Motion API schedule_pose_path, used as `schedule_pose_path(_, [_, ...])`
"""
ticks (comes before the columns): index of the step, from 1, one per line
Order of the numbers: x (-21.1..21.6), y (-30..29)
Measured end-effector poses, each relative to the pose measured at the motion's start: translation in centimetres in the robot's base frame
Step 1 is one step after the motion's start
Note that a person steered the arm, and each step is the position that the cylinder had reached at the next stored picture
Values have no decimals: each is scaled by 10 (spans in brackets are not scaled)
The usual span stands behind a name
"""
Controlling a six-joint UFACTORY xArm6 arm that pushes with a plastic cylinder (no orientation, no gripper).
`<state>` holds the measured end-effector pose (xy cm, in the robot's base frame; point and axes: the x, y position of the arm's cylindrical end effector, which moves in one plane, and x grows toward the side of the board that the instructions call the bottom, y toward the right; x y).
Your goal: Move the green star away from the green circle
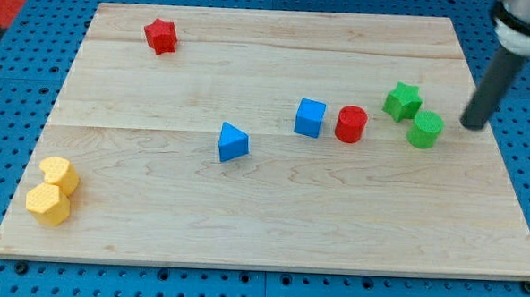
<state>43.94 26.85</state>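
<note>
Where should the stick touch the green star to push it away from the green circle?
No gripping here, only pushing. My tip is at the view's right of both blocks. The green circle sits close at the green star's lower right. I'd probably press the star's lower-right side, the one facing the circle, and push toward the view's upper left, where the board is bare.
</note>
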Motion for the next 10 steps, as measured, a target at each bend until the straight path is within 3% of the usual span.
schedule_pose_path(4, [16,-14])
schedule_pose_path(6, [-25,-18])
schedule_pose_path(8, [-47,-65])
schedule_pose_path(10, [-65,-164])
